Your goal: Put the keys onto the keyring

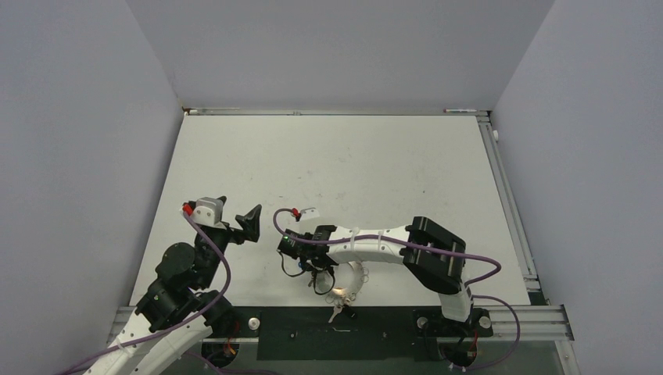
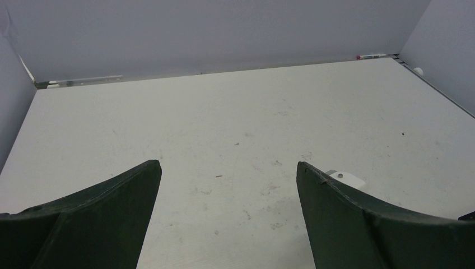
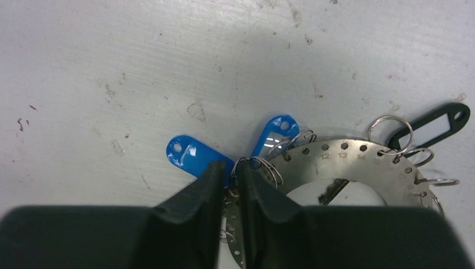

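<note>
The keyring point(image 3: 347, 157) is a flat silver perforated hoop lying on the table, near the front edge in the top view point(image 1: 349, 281). Small wire rings, two blue tags point(image 3: 187, 154) and a black tag point(image 3: 431, 126) hang from its holes. A silver key point(image 3: 333, 190) lies inside the hoop. My right gripper point(image 3: 236, 168) points down at the hoop's left rim, its jaws nearly together with the rim and a wire ring between them. More keys point(image 1: 338, 312) lie at the table's front edge. My left gripper point(image 1: 236, 211) hangs open above the table's left side, holding nothing point(image 2: 228, 168).
The white table point(image 2: 241, 112) is scuffed and bounded by grey walls at the back and sides. A small white tab point(image 2: 347, 178) shows past my left gripper's right finger. The right arm point(image 1: 391, 238) stretches leftward above the front of the table.
</note>
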